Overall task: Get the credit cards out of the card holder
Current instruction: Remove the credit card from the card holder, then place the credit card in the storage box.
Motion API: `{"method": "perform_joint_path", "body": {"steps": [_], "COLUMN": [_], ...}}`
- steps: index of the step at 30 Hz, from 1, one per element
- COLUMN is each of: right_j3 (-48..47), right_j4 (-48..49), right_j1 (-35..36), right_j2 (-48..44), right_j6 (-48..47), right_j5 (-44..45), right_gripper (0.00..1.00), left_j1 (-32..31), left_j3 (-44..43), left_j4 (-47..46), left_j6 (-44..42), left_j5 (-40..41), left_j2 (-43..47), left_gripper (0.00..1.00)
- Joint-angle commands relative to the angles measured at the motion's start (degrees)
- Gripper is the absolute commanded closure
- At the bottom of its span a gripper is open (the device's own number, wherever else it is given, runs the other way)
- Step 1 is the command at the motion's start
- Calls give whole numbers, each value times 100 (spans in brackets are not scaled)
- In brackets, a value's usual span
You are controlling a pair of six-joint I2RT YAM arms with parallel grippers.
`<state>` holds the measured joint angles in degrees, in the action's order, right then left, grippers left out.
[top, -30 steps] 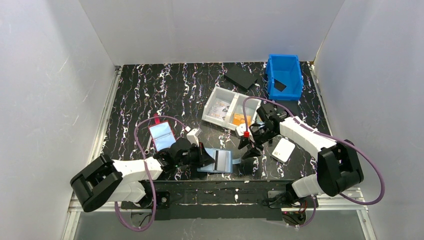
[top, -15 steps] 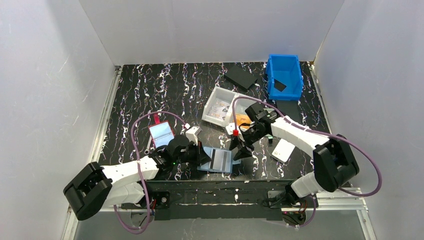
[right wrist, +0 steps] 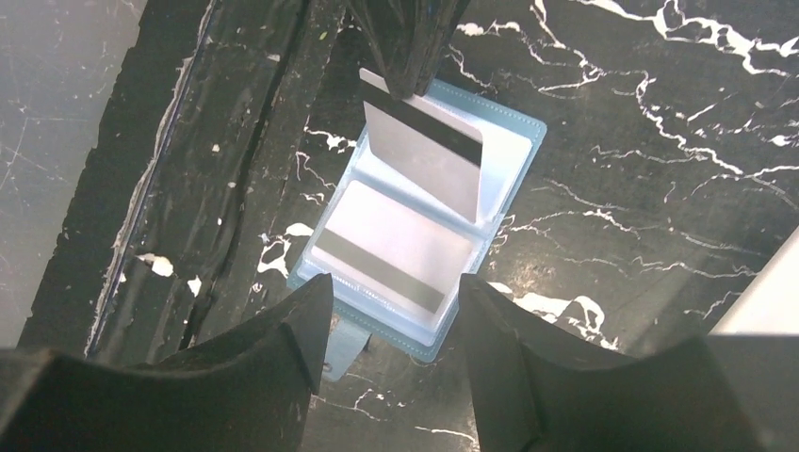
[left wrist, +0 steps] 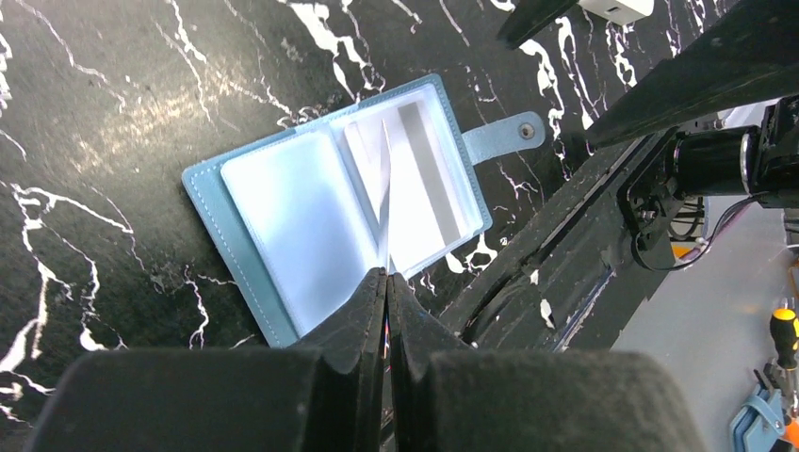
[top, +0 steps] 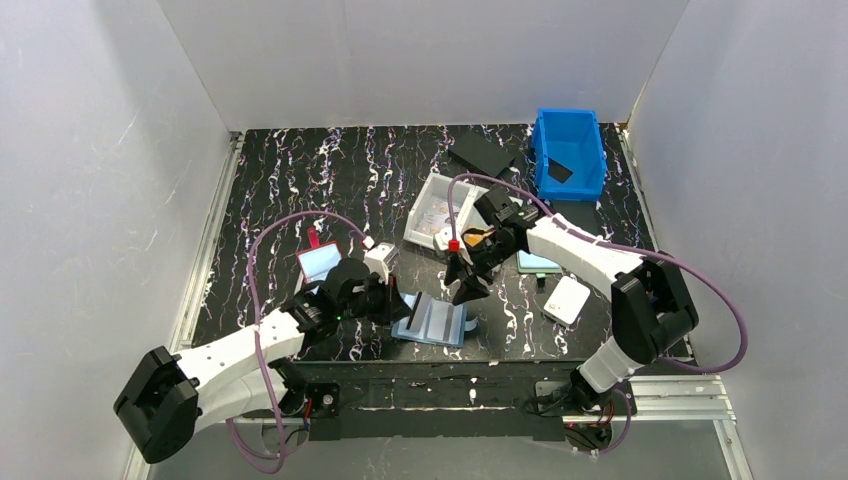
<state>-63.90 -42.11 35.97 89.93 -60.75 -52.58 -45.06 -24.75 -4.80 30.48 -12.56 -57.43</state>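
The light-blue card holder lies open near the table's front edge, its small tab pointing right. My left gripper is shut on a credit card, a pale one with a black stripe. It holds that card upright above the holder, so the card shows edge-on in the left wrist view. A second striped card rests in the other clear pocket. My right gripper hangs open above the holder's right side, its fingers well clear of that panel.
A red-edged holder lies behind the left arm. A white divided tray sits behind the right gripper, with a teal holder and a white box to its right. A blue bin and a black flat piece stand at the back.
The left gripper has lifted the striped card from lying in the holder to standing above it. The right gripper has moved left and now hangs over the holder.
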Motion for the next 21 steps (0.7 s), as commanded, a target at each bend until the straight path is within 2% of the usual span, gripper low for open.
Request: {"method": "perform_joint_path", "body": {"steps": [1, 9, 16, 20, 21], "right_j3": [-484, -962, -769, -641, -619], "right_j4": [-286, -310, -384, -456, -434], "right_j1": [92, 101, 104, 99, 103], "right_j2": [134, 38, -3, -63, -93], "right_j6": [109, 814, 1112, 1086, 1086], "right_j5": [-139, -315, -551, -812, -868], "right_gripper": [39, 37, 35, 40, 48], "left_j1": [50, 49, 48, 49, 50], "left_j3": [-480, -775, -1078, -1212, -1242], "left_j4": [445, 196, 146, 145, 146], "left_j6": [-559, -981, -1073, -1105, -1106], "left_j5": [-168, -758, -1017, -1104, -1118], "left_j2": [227, 349, 168, 70, 46], "left_gripper": [100, 100, 100, 100, 100]}}
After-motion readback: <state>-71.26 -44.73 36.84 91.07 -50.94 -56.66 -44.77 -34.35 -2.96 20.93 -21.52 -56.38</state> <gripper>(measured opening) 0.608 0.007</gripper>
